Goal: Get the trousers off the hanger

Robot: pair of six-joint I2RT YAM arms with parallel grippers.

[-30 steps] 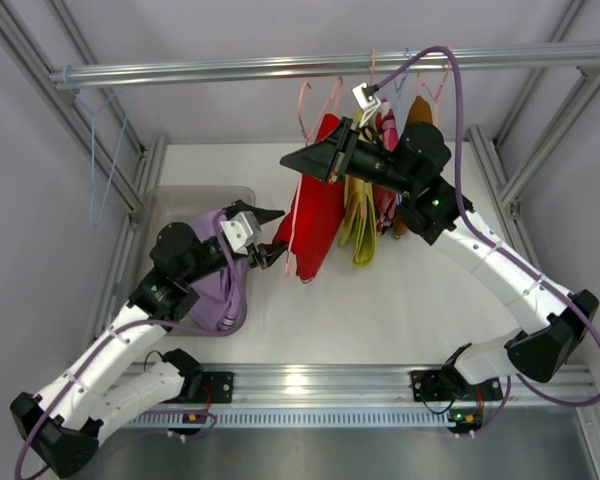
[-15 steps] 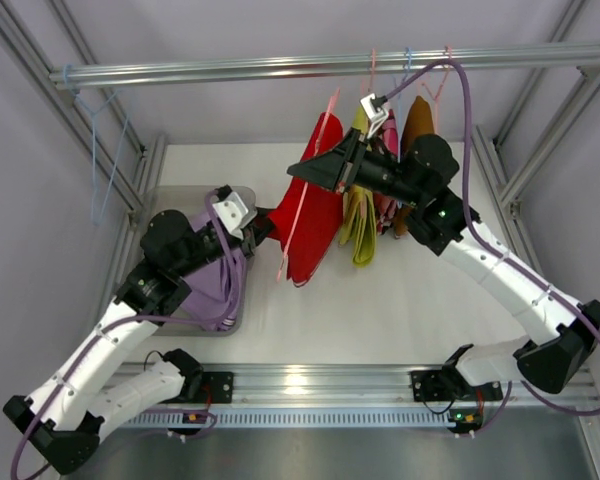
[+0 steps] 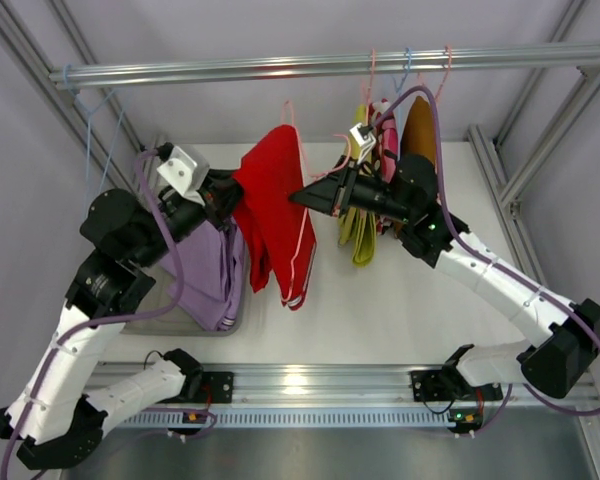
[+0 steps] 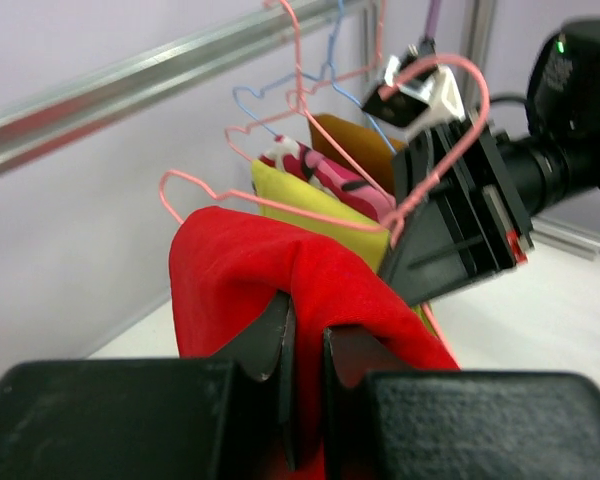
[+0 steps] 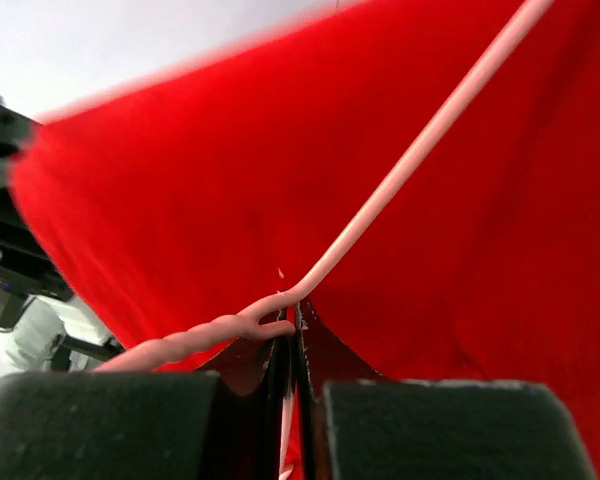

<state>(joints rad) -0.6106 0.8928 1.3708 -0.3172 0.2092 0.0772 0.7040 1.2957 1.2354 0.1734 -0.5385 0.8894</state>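
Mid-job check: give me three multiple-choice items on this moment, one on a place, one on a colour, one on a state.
1. The lilac trousers lie: A in the bin; B on the rail; C on the floor.
2. The left hand grips cloth that is: A yellow-green; B red; C lilac.
3. The right hand is: A open; B shut on the pink hanger; C shut on a sock.
Key: 1 A, they are heaped in the bin at left; 2 B, it pinches the red trousers; 3 B, the wire is clamped in it.

Top cam looks down on my desk [image 3: 410, 300] from behind. Wrist cams face each other up close, sharing red trousers [image 4: 280, 270] and pink hanger [image 5: 430, 138].
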